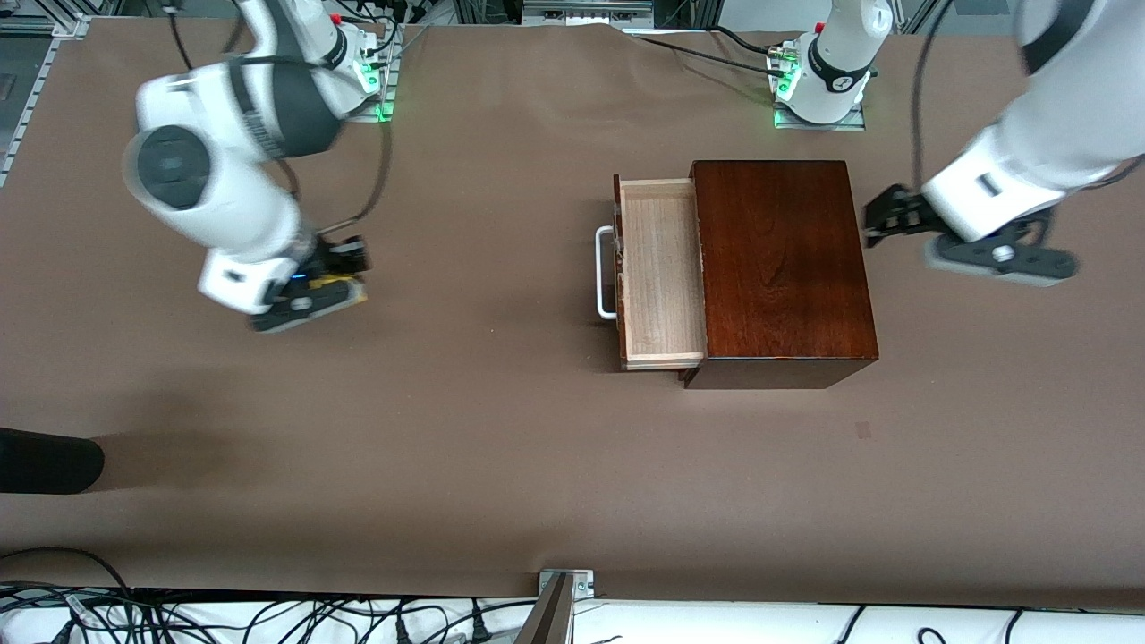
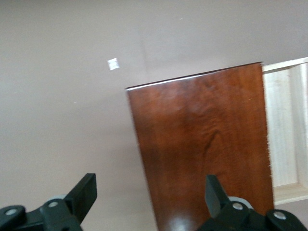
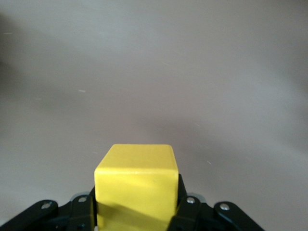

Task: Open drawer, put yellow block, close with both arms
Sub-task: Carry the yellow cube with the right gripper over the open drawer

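Front view: my right gripper [image 1: 335,284] hangs over bare table [image 1: 465,429] toward my right arm's end, clamped on the yellow block [image 1: 333,282]. The drawer [image 1: 657,273] stands pulled out of the mahogany box [image 1: 780,259], white handle [image 1: 604,273] showing. My left gripper [image 1: 881,215] hovers beside the box.

Left wrist view: fingers [image 2: 85,192] spread apart over the box's edge [image 2: 202,144].

Right wrist view: block [image 3: 136,185] pinched between my fingers [image 3: 83,207].

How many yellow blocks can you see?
1. The yellow block is pinched in the right gripper, over the bare table toward the right arm's end. The open drawer looks empty, though part of it is tucked inside the box.
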You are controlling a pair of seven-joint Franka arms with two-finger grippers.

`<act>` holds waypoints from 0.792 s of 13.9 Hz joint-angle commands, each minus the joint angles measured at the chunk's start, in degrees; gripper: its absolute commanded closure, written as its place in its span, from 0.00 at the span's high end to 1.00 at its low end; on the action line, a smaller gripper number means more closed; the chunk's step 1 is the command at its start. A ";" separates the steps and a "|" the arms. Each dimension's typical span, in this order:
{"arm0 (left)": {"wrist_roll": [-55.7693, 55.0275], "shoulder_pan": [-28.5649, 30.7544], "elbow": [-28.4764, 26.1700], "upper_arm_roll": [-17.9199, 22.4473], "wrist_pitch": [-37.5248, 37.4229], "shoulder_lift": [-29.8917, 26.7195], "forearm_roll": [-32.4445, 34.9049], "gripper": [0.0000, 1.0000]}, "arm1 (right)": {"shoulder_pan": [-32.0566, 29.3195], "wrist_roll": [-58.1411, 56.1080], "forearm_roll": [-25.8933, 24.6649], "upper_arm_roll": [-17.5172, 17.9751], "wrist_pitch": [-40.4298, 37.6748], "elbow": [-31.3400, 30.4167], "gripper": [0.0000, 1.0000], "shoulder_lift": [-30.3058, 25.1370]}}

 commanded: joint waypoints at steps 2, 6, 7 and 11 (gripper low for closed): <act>1.43 -2.38 -13.19 5.82 9.72 -9.26 -1.12 1.00 | 9.87 0.44 0.39 -0.44 -0.55 6.24 0.00 4.48; 1.69 -1.86 -11.90 5.56 7.45 -7.96 -0.59 1.00 | 19.01 -5.45 -0.31 0.27 0.24 19.49 0.00 14.06; 1.69 -1.85 -11.90 5.73 7.36 -7.87 -0.59 1.00 | 20.51 -5.37 -0.32 0.35 0.33 21.44 0.00 15.38; 1.51 -1.85 -11.81 5.73 7.27 -7.78 -0.86 1.00 | 28.68 -5.72 -1.19 0.36 3.31 22.60 0.00 17.76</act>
